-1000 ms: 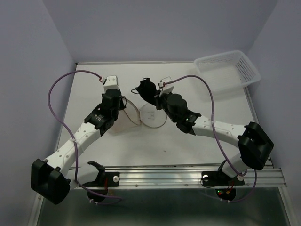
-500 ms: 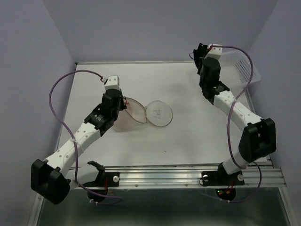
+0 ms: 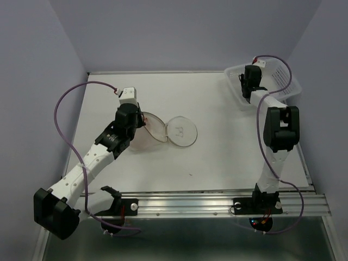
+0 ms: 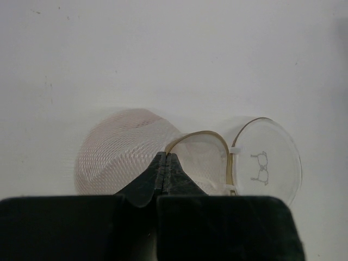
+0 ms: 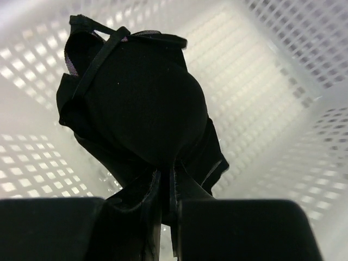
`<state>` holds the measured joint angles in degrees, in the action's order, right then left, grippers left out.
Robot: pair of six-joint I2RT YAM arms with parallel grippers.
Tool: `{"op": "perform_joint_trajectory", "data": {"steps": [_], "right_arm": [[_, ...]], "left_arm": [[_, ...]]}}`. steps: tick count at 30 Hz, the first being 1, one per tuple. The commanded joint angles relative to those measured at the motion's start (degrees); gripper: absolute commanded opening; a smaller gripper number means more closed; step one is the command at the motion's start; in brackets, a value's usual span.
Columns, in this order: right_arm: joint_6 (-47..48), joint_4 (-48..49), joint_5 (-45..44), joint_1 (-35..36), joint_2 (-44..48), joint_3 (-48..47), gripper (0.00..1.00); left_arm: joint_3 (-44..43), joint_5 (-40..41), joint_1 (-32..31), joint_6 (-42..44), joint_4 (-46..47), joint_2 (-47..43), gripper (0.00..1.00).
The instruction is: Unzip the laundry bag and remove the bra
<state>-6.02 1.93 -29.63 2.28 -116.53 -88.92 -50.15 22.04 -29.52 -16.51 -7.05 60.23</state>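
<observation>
**Bra out of the bag and held in the basket**

The laundry bag hangs unzipped above the white table, a little toward 9 o'clock from the table's middle. Its white mesh dome sits beside the clear round flap, which hangs open above the table at the dome's 3 o'clock. A tan-brown rim arcs between the two halves, and the flap carries a small dark mark.

The left gripper is at the bag's 9 o'clock edge. In the left wrist view its fingers are pressed fully together, tips closed on the bag right where the tan rim's arc begins.

The right arm reaches out to the white plastic basket in the table's 1 o'clock corner, well apart from the bag. The right gripper has its jaws nearly together, clamped on a fold of the black bra. The bra bunches up from the fingertips, one cup rounded toward the camera and a thin strap crossing it at 11 o'clock. The perforated basket walls surround it on every side. Whether the bra touches the basket floor cannot be told.
</observation>
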Motion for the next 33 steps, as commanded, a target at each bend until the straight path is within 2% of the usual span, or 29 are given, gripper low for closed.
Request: {"op": "perform_joint_trajectory", "data": {"steps": [1,3,4,6,7,10,13,20,24,27,33], "right_arm": [[0.1,-0.8,3.3,0.1,-3.0,-4.9,0.05],[-0.3,-1.5,4.0,0.1,-3.9,-5.4,0.17],[-0.4,-1.5,4.1,0.1,-3.8,-5.3,0.31],[-0.2,-1.6,3.7,0.1,-2.8,-4.9,0.47],[0.2,-1.7,3.4,0.1,-2.2,-4.3,0.60],[1.2,-1.8,3.3,0.1,2.2,-3.6,0.76],[1.1,-1.8,6.1,0.1,8.7,-1.9,0.85],[-3.1,-1.7,23.0,0.8,23.8,6.5,0.93],[-6.0,2.1,35.3,5.6,29.9,13.8,0.94],[-6.4,6.3,40.2,15.5,31.8,19.0,0.94],[-9.5,15.7,43.8,28.8,29.9,27.6,0.93]], "left_arm": [[0.6,0.0,0.1,1.1,3.1,-1.9,0.00],[0.6,-0.1,0.1,1.3,3.0,-2.0,0.00],[0.6,-0.1,0.1,1.4,3.1,-2.0,0.00],[0.7,-0.2,0.0,1.4,3.3,-2.2,0.00],[0.8,-0.2,0.1,1.5,3.3,-2.3,0.00],[0.8,-0.8,0.0,1.6,3.4,-2.6,0.00],[0.8,-1.8,0.2,1.7,3.8,-2.7,0.00],[1.6,-3.9,0.2,2.7,5.3,-2.7,0.00],[2.2,-6.1,0.2,3.1,6.3,-2.1,0.00],[2.3,-7.3,0.2,3.1,6.5,-1.4,0.00],[2.7,-8.3,0.2,2.9,6.6,0.0,0.00]]}}
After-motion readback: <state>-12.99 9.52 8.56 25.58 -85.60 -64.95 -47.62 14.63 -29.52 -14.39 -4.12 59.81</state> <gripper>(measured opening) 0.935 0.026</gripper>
